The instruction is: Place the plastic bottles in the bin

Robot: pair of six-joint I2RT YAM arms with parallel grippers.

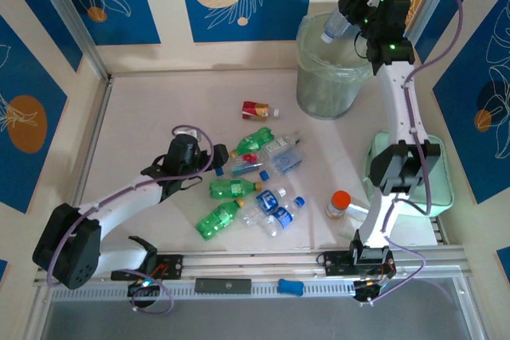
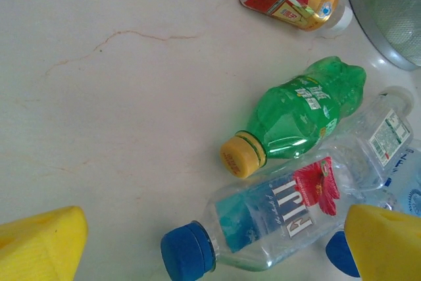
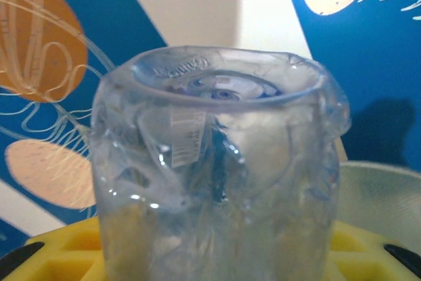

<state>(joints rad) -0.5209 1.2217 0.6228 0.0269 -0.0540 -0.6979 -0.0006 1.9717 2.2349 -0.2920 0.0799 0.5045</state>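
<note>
Right gripper (image 1: pixel 362 7): pinches crumpled clear plastic bottle (image 1: pixel 341 20), translucent grey-green round bin (image 1: pixel 319 93) beneath it — unreleased.
Left gripper (image 1: pixel 211 166): spread, empty.
Remaining: some ten small bottles (image 1: pixel 231 189) ahead of it.

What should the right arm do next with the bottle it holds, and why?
Probably open the right tool: it is shut on a clear bottle that appears to hang, cap lowest, over the bin, so letting go should drop it inside.
</note>
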